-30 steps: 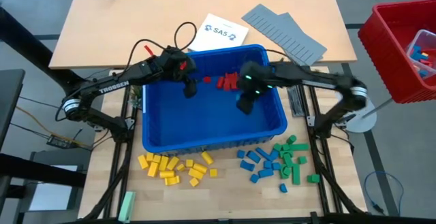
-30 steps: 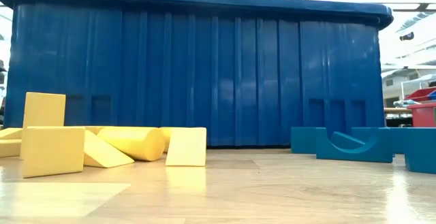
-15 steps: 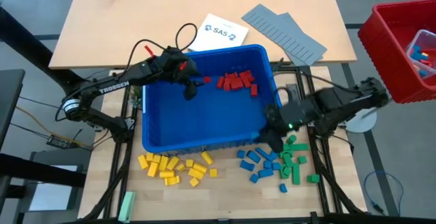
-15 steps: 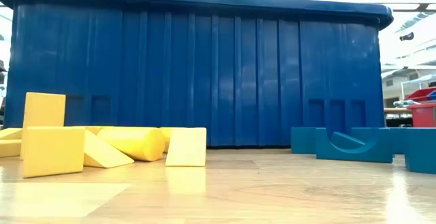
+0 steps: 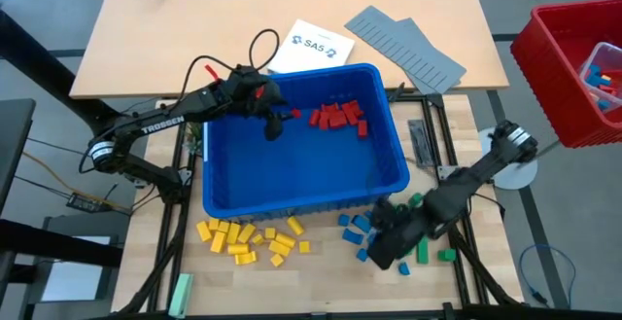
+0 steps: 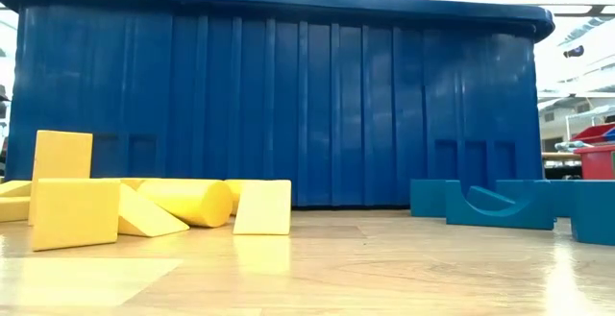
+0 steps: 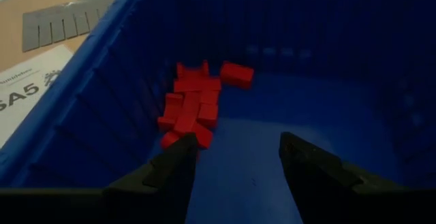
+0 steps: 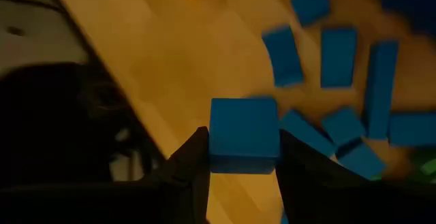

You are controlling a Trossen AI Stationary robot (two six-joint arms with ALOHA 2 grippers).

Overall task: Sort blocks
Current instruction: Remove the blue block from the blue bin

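left pincer (image 7: 235, 159) agape | right pincer (image 8: 242, 152) clamped, loaded

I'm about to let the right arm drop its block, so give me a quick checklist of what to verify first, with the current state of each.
1. Right gripper holds a block: ok, its fingers are clamped on a blue block.
2. Colour matches the pile below: ok, the blue pile lies on the table under it, the green pile next to it.
3. Gripper is clear of the blue bin: ok, it is outside the front wall.
4. Left gripper out of the way: ok, open inside the bin near the red blocks.
5. Height above the table: still high.
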